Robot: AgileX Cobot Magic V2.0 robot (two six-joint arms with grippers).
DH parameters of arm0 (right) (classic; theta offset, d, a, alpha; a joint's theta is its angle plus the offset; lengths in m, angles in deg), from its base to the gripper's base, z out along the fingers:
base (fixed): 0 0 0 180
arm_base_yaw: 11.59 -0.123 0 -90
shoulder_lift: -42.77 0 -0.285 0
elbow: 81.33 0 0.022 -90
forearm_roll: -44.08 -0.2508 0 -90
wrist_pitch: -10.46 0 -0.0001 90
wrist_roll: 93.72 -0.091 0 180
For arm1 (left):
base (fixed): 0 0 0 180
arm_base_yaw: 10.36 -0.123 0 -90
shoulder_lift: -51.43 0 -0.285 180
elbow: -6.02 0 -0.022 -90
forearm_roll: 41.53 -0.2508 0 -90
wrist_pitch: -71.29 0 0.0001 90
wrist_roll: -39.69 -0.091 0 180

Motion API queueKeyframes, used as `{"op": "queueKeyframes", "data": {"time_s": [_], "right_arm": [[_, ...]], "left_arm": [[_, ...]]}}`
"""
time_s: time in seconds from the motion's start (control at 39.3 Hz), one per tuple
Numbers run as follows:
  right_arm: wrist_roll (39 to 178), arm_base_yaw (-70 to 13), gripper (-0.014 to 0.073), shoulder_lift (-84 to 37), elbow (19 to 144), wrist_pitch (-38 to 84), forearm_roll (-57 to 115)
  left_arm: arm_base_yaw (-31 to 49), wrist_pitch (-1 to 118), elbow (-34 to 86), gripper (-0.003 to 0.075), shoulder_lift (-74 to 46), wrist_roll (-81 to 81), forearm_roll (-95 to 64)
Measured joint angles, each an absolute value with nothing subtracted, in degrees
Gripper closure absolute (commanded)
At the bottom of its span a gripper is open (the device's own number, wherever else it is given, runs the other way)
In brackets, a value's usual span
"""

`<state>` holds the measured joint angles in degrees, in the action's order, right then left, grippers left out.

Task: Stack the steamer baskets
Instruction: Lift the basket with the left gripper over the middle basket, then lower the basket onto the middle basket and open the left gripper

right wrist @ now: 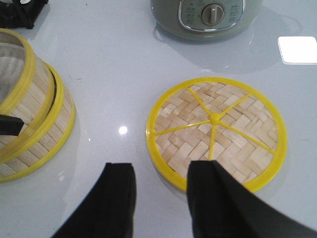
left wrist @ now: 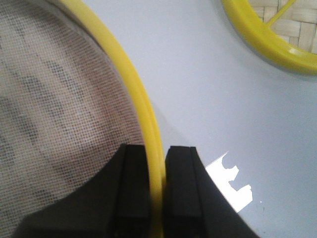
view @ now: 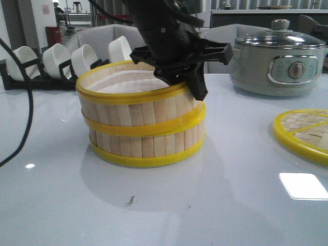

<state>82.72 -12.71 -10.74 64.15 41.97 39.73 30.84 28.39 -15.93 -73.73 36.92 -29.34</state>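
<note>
On the white table (view: pixel 215 215), near its middle, the two baskets already sit one on the other: the lower basket (view: pixel 148 146) flat on the surface, the upper basket (view: pixel 130 105) on top of it. My left gripper (left wrist: pixel 157 191) pinches the upper basket's yellow rim on the side nearer the lid (right wrist: pixel 216 131), one finger inside over the white liner (left wrist: pixel 54 119), the other outside, jaws narrow with the rim between them.

From the front the top ring looks slightly tilted and shifted; on the gripper side the lower rim juts out past it, so I judge it not fully seated. The step in hand, as I read it, is settling and letting go. To do that well I should nudge the upper basket until its bottom rim lines up with the rim beneath all the way round, lower until it lies level, then part my fingers only a little and lift straight up, so the inner finger does not drag the liner or hook the rim and pull the stack askew.

My right gripper (right wrist: pixel 161 198) hangs over the table just beside the lid, fingers apart and holding nothing. It should stay clear. The cooker (view: pixel 277 64) and the bowl rack (view: pixel 36 72) stand well apart behind.
</note>
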Motion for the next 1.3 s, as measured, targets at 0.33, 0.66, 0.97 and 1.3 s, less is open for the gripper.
{"op": "queueKeyframes", "data": {"time_s": [0.33, 0.66, 0.97, 1.3], "right_arm": [[82.72, -12.71, 0.0223, -10.74, 64.15, 41.97, 39.63], [82.72, -12.71, 0.0223, -10.74, 64.15, 41.97, 39.63], [82.72, -12.71, 0.0223, -10.74, 64.15, 41.97, 39.63], [82.72, -12.71, 0.0223, -10.74, 64.15, 41.97, 39.63]], "left_arm": [[30.84, 25.18, -19.52, 0.0633, -75.93, 37.14, -29.59], [30.84, 24.86, -20.23, 0.0633, -76.40, 37.37, -29.59], [30.84, 26.82, -20.23, 0.0633, -77.19, 37.46, -28.83], [30.84, 26.93, -20.23, 0.0629, -77.19, 37.46, -28.74]]}}
